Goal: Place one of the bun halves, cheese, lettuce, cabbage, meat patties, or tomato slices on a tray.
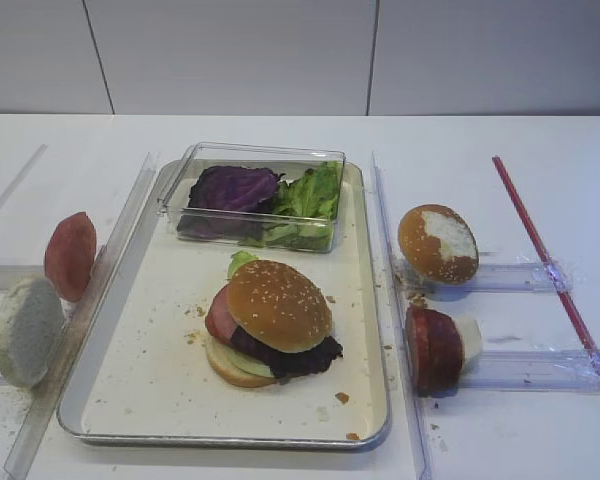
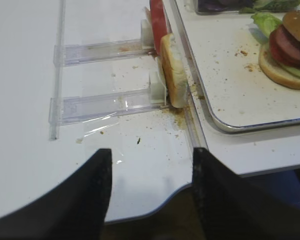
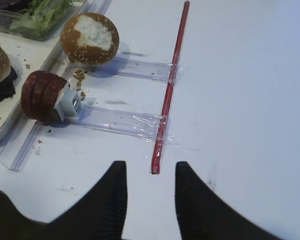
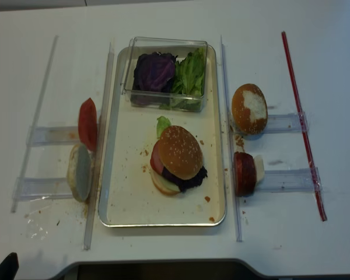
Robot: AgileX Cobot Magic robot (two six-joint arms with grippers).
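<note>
The sesame bun top [image 1: 278,305] caps a stack on the tray [image 1: 150,350], over purple cabbage, a pink meat slice, green leaf and a pale bottom bun. More cabbage [image 1: 233,187] and lettuce [image 1: 310,195] fill the clear box at the tray's far end. My right gripper [image 3: 151,167] hangs open and empty over bare table right of the tray, near the red strip's end [image 3: 157,162]. The left gripper [image 2: 152,151] is open and empty at the table's front edge, left of the tray [image 2: 225,75]. Only the left gripper's tip shows in the overhead views.
Right of the tray, clear holders carry a brown bun half with a white face [image 1: 438,243] and a dark red patty [image 1: 435,348]. On the left stand a tomato slice [image 1: 70,255] and a pale floury disc [image 1: 25,330]. Clear plastic rails [image 1: 395,300] flank the tray.
</note>
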